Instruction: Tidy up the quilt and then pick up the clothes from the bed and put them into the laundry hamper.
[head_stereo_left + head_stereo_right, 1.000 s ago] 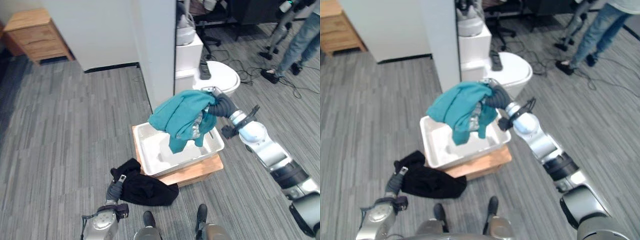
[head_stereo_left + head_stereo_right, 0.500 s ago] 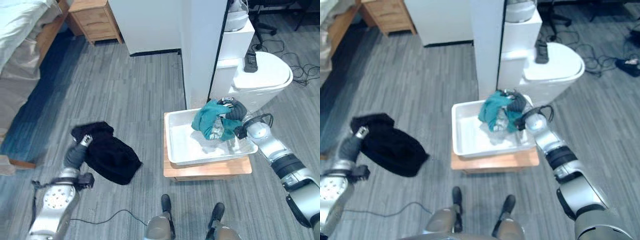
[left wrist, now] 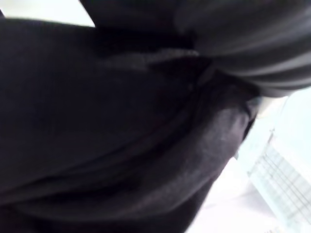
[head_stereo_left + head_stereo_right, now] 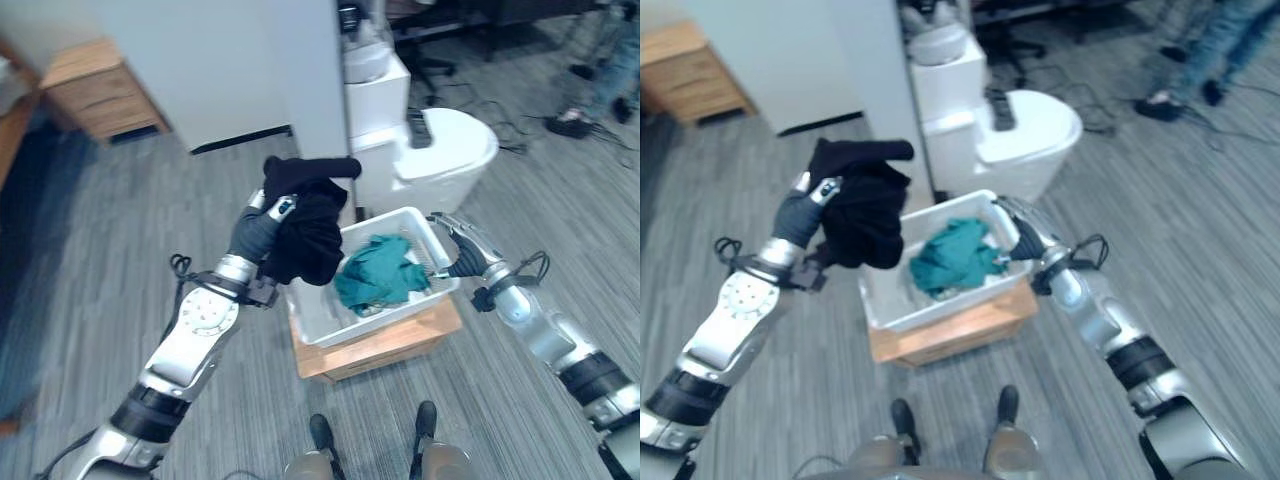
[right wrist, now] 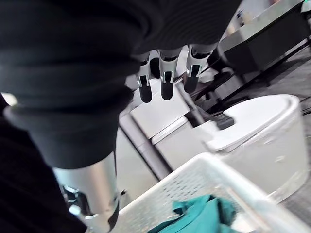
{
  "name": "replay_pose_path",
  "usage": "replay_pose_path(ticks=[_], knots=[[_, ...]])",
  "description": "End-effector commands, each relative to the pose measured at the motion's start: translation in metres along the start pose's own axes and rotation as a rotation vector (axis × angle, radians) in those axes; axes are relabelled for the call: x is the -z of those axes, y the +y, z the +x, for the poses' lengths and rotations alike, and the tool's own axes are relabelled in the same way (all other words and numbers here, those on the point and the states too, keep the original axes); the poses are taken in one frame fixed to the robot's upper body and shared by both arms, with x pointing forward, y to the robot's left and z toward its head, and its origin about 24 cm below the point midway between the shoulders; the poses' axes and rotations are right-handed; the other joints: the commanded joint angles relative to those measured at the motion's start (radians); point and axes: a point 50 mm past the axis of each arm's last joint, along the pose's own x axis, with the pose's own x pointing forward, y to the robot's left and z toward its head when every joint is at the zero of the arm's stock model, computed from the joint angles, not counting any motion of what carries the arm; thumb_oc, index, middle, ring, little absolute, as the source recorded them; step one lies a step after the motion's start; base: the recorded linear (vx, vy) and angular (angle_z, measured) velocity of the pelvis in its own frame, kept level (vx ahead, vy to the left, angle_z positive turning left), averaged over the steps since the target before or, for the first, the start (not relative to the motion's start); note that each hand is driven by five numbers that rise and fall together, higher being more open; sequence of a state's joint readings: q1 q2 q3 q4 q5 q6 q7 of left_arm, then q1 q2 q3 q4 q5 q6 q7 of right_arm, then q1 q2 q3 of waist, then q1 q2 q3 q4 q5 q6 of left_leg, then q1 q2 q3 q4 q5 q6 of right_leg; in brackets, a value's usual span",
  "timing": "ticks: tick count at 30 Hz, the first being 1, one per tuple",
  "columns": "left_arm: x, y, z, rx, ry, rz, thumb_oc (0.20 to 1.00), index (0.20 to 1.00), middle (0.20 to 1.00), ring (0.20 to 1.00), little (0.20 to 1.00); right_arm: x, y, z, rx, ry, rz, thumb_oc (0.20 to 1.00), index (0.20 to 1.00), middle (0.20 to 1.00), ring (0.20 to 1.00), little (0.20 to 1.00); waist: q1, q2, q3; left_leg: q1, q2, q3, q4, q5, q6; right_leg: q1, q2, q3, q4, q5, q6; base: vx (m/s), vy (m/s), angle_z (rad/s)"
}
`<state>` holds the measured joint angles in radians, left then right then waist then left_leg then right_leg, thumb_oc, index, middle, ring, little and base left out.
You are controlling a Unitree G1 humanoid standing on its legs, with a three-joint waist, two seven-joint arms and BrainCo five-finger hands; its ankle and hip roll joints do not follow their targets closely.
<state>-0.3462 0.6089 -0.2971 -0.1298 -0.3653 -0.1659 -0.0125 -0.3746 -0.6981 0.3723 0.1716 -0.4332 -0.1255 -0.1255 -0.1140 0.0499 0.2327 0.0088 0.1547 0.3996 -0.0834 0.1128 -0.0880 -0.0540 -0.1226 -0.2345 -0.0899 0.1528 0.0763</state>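
Black garment going into the hamper.
My left robot hand grips the black garment beside the white laundry hamper; next I release it over the teal garment; right robot hand spread.

left hand fingers buried in black garment, grip probably closed

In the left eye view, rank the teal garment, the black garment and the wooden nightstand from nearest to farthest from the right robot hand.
1. Teal garment: in the white hamper, just beside the right robot hand.
2. Black garment: held up by the left robot hand over the hamper's left edge.
3. Wooden nightstand: far upper left, by the wall.
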Motion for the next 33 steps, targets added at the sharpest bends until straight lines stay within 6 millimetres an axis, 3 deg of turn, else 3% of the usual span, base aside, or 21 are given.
replay_pose_path(ticks=[1,3,4,9,10,13,18,19,20,21,22,25,29,32,33], knots=[[-0.016,0.001,0.033,-0.063,-0.122,0.096,0.200,0.200,0.200,0.200,0.200,-0.016,-0.012,-0.004,0.030,-0.119,0.004,1.000,1.000,1.000,1.000,1.000,-0.036,-0.031,-0.033,0.104,0.061,0.001,-0.004,-0.103,-0.057,0.064,-0.075,0.013,0.003,-0.111,0.106,0.01,-0.003,-0.58],[0.004,0.000,0.043,-0.136,-0.054,0.097,0.200,0.200,0.200,0.200,0.200,-0.016,-0.005,-0.013,0.007,-0.126,0.059,1.000,1.000,1.000,1.000,1.000,-0.079,-0.035,-0.036,0.113,0.064,0.038,-0.004,-0.107,-0.058,0.031,-0.069,0.051,0.003,-0.099,0.115,-0.01,0.001,-0.59],[0.004,0.000,0.043,-0.136,-0.055,0.097,0.200,0.200,0.200,0.200,0.200,-0.016,-0.005,-0.013,0.007,-0.125,0.059,1.000,1.000,1.000,1.000,1.000,-0.077,-0.034,-0.037,0.113,0.064,0.040,-0.004,-0.107,-0.058,0.029,-0.069,0.052,0.003,-0.098,0.115,-0.01,0.004,-0.62],[0.050,0.007,0.033,-0.266,0.145,0.169,0.200,0.200,0.200,0.200,0.200,-0.002,0.019,-0.037,-0.073,-0.048,0.157,1.000,1.000,1.000,1.000,1.000,-0.121,-0.046,-0.045,0.121,0.072,0.088,-0.004,-0.106,-0.065,-0.012,-0.058,0.086,0.003,-0.083,0.121,0.01,0.003,-0.53],[0.050,0.007,0.033,-0.266,0.145,0.169,0.200,0.200,0.200,0.200,0.200,-0.002,0.019,-0.037,-0.073,-0.048,0.157,1.000,1.000,1.000,1.000,1.000,-0.121,-0.046,-0.046,0.121,0.072,0.088,-0.004,-0.106,-0.065,-0.013,-0.057,0.086,0.003,-0.083,0.121,0.01,0.000,-0.17],[0.078,0.027,0.021,-0.403,0.297,0.190,0.200,0.200,0.200,0.200,0.200,0.021,0.040,-0.060,-0.143,0.076,0.171,1.000,1.000,1.000,1.000,1.000,-0.135,-0.055,-0.044,0.098,0.078,0.090,-0.004,-0.097,-0.070,-0.043,-0.052,0.086,0.003,-0.072,0.121,-0.03,0.002,-0.09],[0.089,0.055,0.014,-0.502,0.404,0.322,0.200,0.200,0.200,0.200,0.200,0.043,0.062,-0.080,-0.195,0.213,0.180,1.000,1.000,1.000,1.000,1.000,-0.127,-0.058,-0.026,0.051,0.081,0.071,-0.004,-0.087,-0.073,-0.072,-0.055,0.064,0.003,-0.064,0.121,-0.05,0.012,0.09],[0.092,0.058,0.011,-0.508,0.426,0.333,0.940,0.940,0.940,0.940,0.940,0.046,0.066,-0.082,-0.207,0.230,0.170,1.000,1.000,1.000,1.000,1.000,-0.123,-0.059,-0.022,0.046,0.082,0.067,-0.004,-0.086,-0.073,-0.073,-0.056,0.059,0.003,-0.063,0.121,-0.03,0.004,0.15],[0.099,0.059,0.006,-0.525,0.470,0.322,1.000,1.000,1.000,1.000,1.000,0.048,0.070,-0.084,-0.225,0.239,0.150,1.000,1.000,1.000,1.000,1.000,-0.114,-0.060,-0.018,0.041,0.082,0.059,-0.004,-0.084,-0.073,-0.071,-0.058,0.054,0.003,-0.065,0.120,-0.03,0.002,0.18],[0.107,0.059,0.000,-0.549,0.512,0.282,1.000,1.000,1.000,1.000,1.000,0.047,0.072,-0.083,-0.236,0.236,0.128,1.000,1.000,1.000,1.000,1.000,-0.110,-0.060,-0.014,0.041,0.083,0.054,-0.004,-0.084,-0.072,-0.066,-0.059,0.048,0.003,-0.067,0.119,-0.03,0.008,0.20],[0.129,0.053,-0.016,-0.573,0.622,0.139,1.000,1.000,1.000,1.000,1.000,0.046,0.079,-0.081,-0.267,0.237,0.127,1.000,1.000,1.000,1.000,1.000,-0.104,-0.058,-0.008,0.047,0.082,0.051,-0.004,-0.083,-0.072,-0.057,-0.059,0.047,0.003,-0.070,0.116,-0.01,0.012,0.18],[0.145,0.049,-0.034,-0.609,0.701,-0.007,1.000,1.000,1.000,1.000,1.000,0.042,0.084,-0.077,-0.288,0.234,0.161,1.000,1.000,1.000,1.000,1.000,-0.095,-0.055,-0.003,0.058,0.081,0.048,-0.004,-0.085,-0.071,-0.039,-0.061,0.045,0.003,-0.074,0.113,0.00,0.031,0.10],[0.136,0.049,-0.046,-0.606,0.614,-0.040,1.000,1.000,1.000,1.000,1.000,0.034,0.084,-0.070,-0.285,0.202,0.204,1.000,1.000,1.000,1.000,1.000,-0.078,-0.052,0.001,0.074,0.076,0.036,-0.004,-0.088,-0.069,-0.010,-0.062,0.037,0.003,-0.080,0.108,0.01,0.014,0.11],[0.123,0.066,-0.061,-0.595,0.550,0.020,1.000,1.000,1.000,1.000,1.000,0.032,0.103,-0.069,-0.318,0.250,0.337,1.000,1.000,1.000,1.000,1.000,-0.053,-0.049,-0.008,0.090,0.069,0.028,-0.004,-0.092,-0.067,0.021,-0.068,0.024,0.003,-0.083,0.106,0.01,0.043,0.15],[0.117,0.073,-0.062,-0.593,0.536,0.068,1.000,1.000,1.000,1.000,1.000,0.039,0.119,-0.074,-0.344,0.342,0.401,1.000,1.000,1.000,1.000,1.000,-0.041,-0.046,-0.015,0.096,0.064,0.020,-0.004,-0.095,-0.064,0.037,-0.072,0.017,0.003,-0.084,0.105,0.00,0.047,0.14]])
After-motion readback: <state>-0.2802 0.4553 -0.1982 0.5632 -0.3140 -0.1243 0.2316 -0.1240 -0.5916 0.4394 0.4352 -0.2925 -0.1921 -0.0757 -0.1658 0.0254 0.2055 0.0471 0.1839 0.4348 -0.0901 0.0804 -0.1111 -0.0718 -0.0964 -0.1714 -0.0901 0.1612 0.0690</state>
